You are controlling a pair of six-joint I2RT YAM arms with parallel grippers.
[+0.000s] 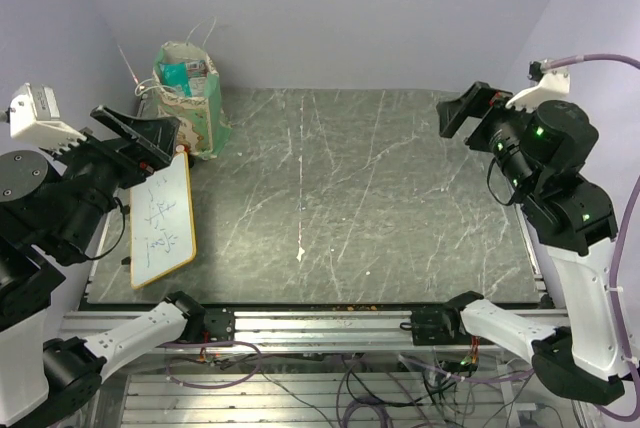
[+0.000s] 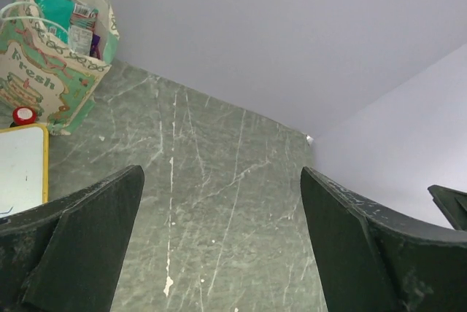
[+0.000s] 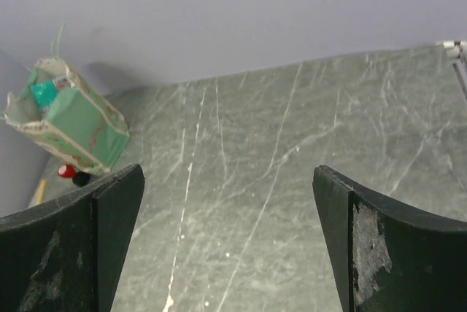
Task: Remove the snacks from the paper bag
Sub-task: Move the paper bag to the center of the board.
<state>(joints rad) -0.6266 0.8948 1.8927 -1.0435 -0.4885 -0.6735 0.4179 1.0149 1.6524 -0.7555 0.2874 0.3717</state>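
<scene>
Top external: we note the paper bag standing just ahead of the open left gripper; the open right gripper is well apart.

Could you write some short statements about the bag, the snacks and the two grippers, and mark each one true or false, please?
1. The bag stands upright with packets inside. True.
2. The left gripper holds a packet. False: it is open and empty.
3. A whiteboard lies flat beside the bag. True.
4. Packets lie in the middle of the table. False: the only packets that show are in the bag.
5. The right gripper is open. True.
</scene>
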